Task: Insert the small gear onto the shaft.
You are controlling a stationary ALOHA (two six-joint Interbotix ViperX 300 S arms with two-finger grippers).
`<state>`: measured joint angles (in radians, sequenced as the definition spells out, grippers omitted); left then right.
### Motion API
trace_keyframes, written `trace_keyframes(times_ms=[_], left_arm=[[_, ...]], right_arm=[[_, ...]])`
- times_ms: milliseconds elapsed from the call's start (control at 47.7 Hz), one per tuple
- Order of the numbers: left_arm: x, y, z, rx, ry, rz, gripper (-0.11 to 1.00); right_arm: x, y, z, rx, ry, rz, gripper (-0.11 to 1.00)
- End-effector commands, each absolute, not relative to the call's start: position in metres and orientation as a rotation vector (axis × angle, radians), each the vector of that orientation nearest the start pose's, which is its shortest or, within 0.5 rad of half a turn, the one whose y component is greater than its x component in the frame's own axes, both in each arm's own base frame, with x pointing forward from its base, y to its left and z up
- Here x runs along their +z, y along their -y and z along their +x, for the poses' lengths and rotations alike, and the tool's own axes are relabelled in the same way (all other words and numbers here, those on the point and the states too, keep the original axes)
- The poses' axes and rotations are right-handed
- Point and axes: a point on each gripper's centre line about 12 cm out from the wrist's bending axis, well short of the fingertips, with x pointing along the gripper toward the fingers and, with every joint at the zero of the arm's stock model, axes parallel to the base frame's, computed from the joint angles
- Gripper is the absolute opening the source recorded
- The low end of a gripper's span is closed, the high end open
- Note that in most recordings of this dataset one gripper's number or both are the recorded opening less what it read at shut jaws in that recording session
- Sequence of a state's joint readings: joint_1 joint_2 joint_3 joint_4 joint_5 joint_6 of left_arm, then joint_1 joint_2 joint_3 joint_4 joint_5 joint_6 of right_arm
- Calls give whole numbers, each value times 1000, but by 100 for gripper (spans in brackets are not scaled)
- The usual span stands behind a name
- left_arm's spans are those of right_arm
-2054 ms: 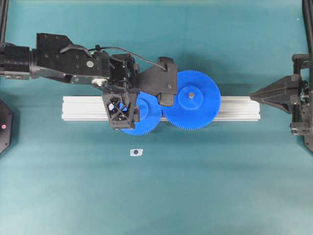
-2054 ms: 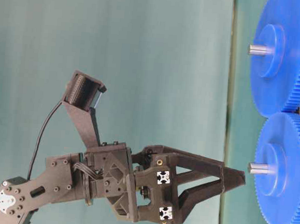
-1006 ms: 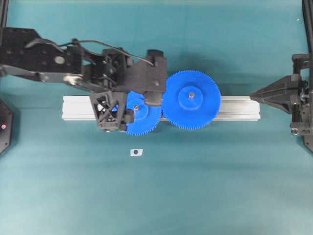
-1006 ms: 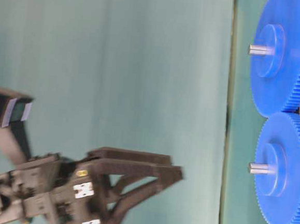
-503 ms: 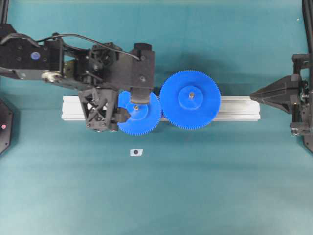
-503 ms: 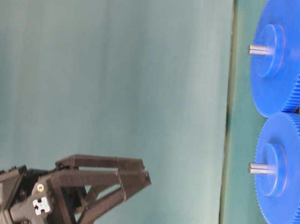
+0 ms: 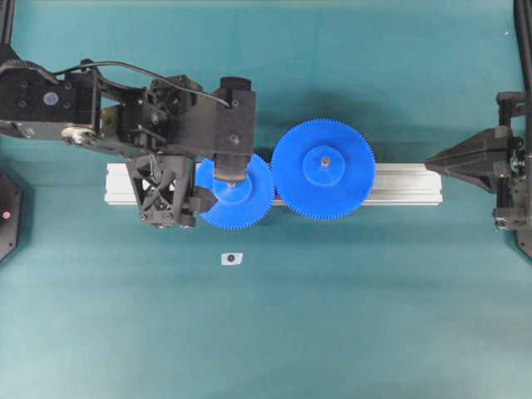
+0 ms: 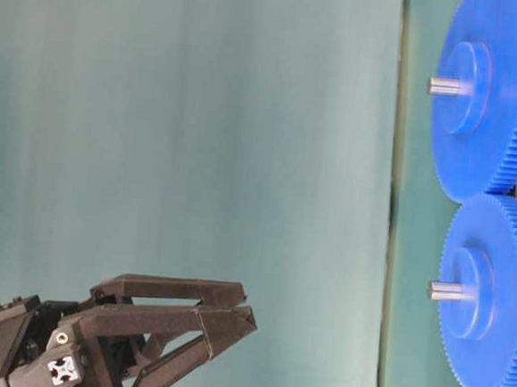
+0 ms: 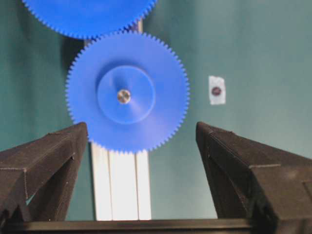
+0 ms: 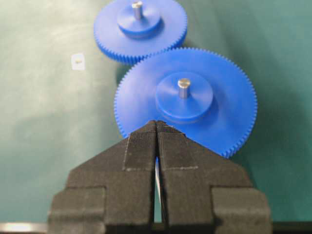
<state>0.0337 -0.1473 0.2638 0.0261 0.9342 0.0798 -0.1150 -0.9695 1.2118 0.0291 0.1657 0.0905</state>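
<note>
Your left claw (image 9: pixel 139 146) is spread wide and holding nothing, with the small gear (image 9: pixel 127 91) sitting in plain sight between its two black fingers (image 9: pixel 46 156). That gear is already on the rail (image 7: pixel 399 184), the silvery shaft (image 9: pixel 124 96) poking up through its hub, teeth meshed with the larger gear (image 7: pixel 325 169) to its right. Looks to me like the insertion is done, so your job now is a clean exit.

Back the claw off along the line of the shaft, not sideways, so neither finger clips the toothed rim and drags the gear up the pin. Keep it wide until you are well clear. From the table-level view the fingertips already stand well apart from the gear face, which is good.

Your right claw (image 10: pixel 156 134) is pinched shut, empty, parked near the right end of the rail; leave it there. The little white tag (image 7: pixel 231 258) on the counter (image 7: pixel 332 332) needs no attention.
</note>
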Motion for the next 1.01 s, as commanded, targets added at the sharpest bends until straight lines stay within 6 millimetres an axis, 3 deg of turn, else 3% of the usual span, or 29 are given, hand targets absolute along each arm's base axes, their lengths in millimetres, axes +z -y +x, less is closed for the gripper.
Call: trace_keyframes(times_ms=[0, 985], left_arm=[[312, -13, 369, 0, -998, 83, 84], [314, -13, 370, 5, -992, 72, 84]], right_arm=[[230, 21, 187, -136, -392, 154, 0], [230, 22, 187, -138, -392, 154, 0]])
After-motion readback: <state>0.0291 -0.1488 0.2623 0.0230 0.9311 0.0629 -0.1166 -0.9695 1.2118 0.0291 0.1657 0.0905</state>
